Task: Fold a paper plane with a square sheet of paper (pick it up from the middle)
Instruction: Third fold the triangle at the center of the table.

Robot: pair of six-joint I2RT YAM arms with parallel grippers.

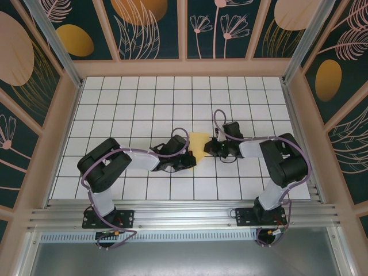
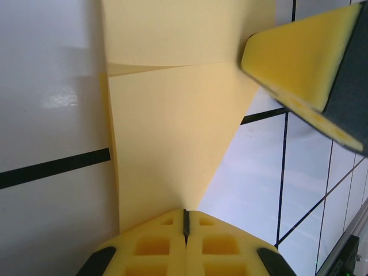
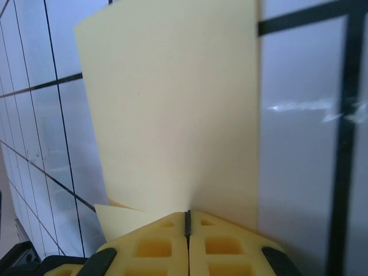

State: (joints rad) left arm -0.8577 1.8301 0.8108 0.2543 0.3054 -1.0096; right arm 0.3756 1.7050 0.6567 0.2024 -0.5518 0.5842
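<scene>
No legible lettering, labels, brand marks, numbers or signs anywhere. Plain unmarked yellow on the sheet of paper, bare white tiles with black grid lines on the table, and just painted leaf and flower shapes on the wall panels.

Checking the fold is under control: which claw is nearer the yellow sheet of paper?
Neither, it's a tie. The left claw is shut on the left side of the square sheet of paper, and the right claw is shut on its right side.
</scene>
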